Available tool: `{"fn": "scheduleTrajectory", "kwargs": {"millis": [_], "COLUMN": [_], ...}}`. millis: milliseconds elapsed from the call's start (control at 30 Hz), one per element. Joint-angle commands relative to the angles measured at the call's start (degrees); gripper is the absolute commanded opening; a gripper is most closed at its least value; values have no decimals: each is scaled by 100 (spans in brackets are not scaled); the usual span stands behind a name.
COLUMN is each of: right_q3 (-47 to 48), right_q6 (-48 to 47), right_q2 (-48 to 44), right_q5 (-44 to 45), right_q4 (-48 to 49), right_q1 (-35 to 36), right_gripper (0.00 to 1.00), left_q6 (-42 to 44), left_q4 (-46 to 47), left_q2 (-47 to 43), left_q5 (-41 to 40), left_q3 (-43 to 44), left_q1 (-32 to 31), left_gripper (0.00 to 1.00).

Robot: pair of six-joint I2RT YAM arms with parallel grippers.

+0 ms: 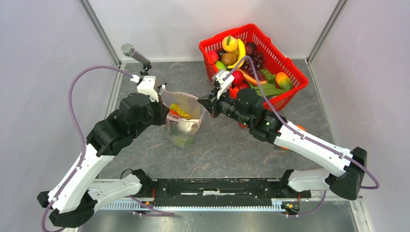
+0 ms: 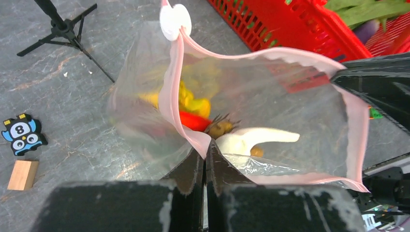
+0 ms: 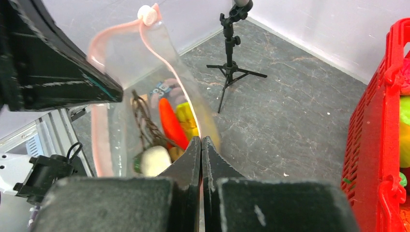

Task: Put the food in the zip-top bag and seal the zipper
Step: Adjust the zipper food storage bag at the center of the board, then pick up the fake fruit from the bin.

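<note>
The clear zip-top bag (image 1: 183,123) hangs in the air between my arms with its mouth held wide. My left gripper (image 2: 206,145) is shut on the pale pink zipper (image 2: 169,82) strip on the bag's left side. My right gripper (image 3: 200,140) is shut on the same strip on the opposite side. From above, the left gripper (image 1: 163,101) and right gripper (image 1: 203,102) flank the mouth. Inside lies food: a yellow piece (image 2: 193,101), a red one (image 2: 196,121) and a white one (image 2: 251,137). The white slider (image 2: 175,20) sits at the strip's far end.
A red mesh basket (image 1: 281,52) full of toy fruit and vegetables stands at the back right, close behind the right arm. A microphone on a small tripod (image 1: 134,52) stands back left. An owl tag (image 2: 21,134) and a wooden block (image 2: 22,175) lie left of the bag.
</note>
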Motion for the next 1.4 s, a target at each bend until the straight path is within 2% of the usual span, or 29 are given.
{"fn": "scheduleTrajectory", "kwargs": {"millis": [0,133,200,267,300,333,400,433,467,533,600,767,867,1033,1133,1367], "right_q3": [-11,-79,-163,-232,-220,-160,23,133,246,497,629,537,605,644,646,976], "right_q6": [112,151,136,177,179,153,55,-1,-85,-226,-346,-554,-494,44,428,654], "right_q2": [-50,155,269,312,304,286,217,176,149,94,12,-151,56,726,1175,2146], "right_q5": [190,150,62,-99,-199,-204,-393,-431,-479,-536,-538,462,1040,240,-408,-907], "right_q4": [518,300,181,151,143,118,83,68,20,-131,-162,-159,-398,-432,-322,-351], "right_q1": [-117,-271,-346,-454,-527,-601,-731,-804,-861,-1011,-1120,-1414,-1877,-2939,-3409,-3679], "right_gripper": [0,0,5,19,32,36,39,45,55,66,72,77,81,91,94,95], "left_q6": [235,140,129,136,138,151,155,167,174,195,217,263,287,298,275,236], "left_q4": [-18,63,138,216,268,314,403,445,485,515,545,610,668,820,864,937], "left_q2": [78,139,177,204,209,217,236,242,260,294,318,294,251,140,78,28], "left_q5": [30,125,169,177,178,176,160,168,180,190,180,197,258,359,402,495], "left_q3": [384,161,56,-9,-33,-61,-99,-110,-119,-106,-106,-111,-127,-211,-267,-381], "left_q1": [30,31,30,30,30,30,30,30,30,30,30,30,30,30,30,30], "left_gripper": [2,2,2,2,2,2,2,2,2,2,2,2,2,2,2,2]}}
